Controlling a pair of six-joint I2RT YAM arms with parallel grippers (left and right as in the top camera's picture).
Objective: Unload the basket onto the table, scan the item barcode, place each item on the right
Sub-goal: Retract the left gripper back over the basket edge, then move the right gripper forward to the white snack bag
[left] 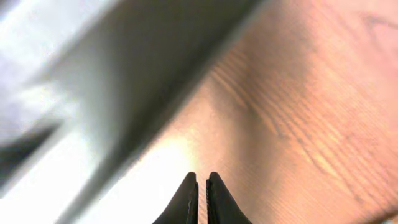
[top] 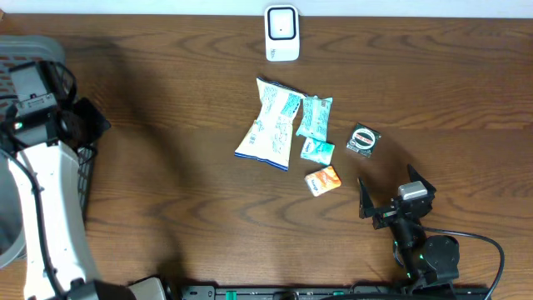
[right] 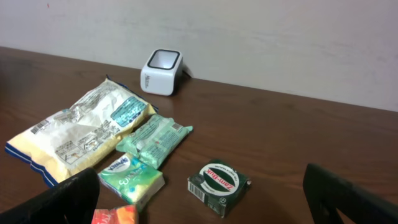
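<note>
A white barcode scanner (top: pixel 281 33) (right: pixel 161 71) stands at the table's far edge. In front of it lie several items: a large white and blue bag (top: pixel 268 125) (right: pixel 74 134), a teal pouch (top: pixel 315 117) (right: pixel 155 140), a green tissue pack (top: pixel 317 151) (right: pixel 132 180), an orange packet (top: pixel 323 180) (right: pixel 115 216) and a dark green Zam-Buk box (top: pixel 363 140) (right: pixel 219 185) whose side shows a barcode. My right gripper (top: pixel 393 190) (right: pixel 199 177) is open and empty, just short of the box. My left gripper (left: pixel 202 177) is shut on nothing, over the table's left edge.
A grey basket (top: pixel 21 50) sits at the far left with my left arm (top: pixel 46 200) beside it. The left wrist view is blurred and shows only wood grain and a pale edge. A black cable (top: pixel 483 242) runs from the right arm's base.
</note>
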